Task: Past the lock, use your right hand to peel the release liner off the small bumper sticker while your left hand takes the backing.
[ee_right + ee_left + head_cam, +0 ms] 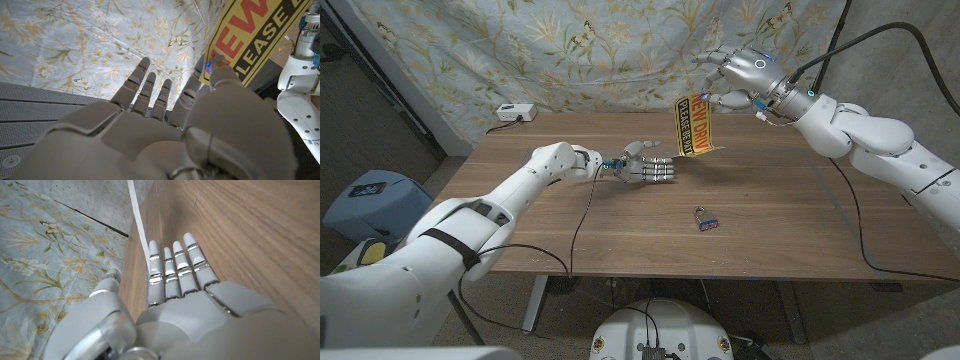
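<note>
The right hand (735, 72) pinches the top edge of the yellow sticker (693, 126) between thumb and a finger, other fingers spread, holding it dangling above the table (780, 215) at the far side. The left hand (648, 168) lies low over the table with fingers straight, holding nothing. The lock (704, 220) sits nearer the front.

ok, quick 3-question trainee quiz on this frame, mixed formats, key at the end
1. True or false: the right hand holds the yellow bumper sticker up off the table.
2. Where is the padlock? A) in the left hand B) lying on the table near its front edge C) hanging from the sticker
3. Fill in: the left hand, fingers straight, holds ____.

Key: 1 true; 2 B; 3 nothing
</note>
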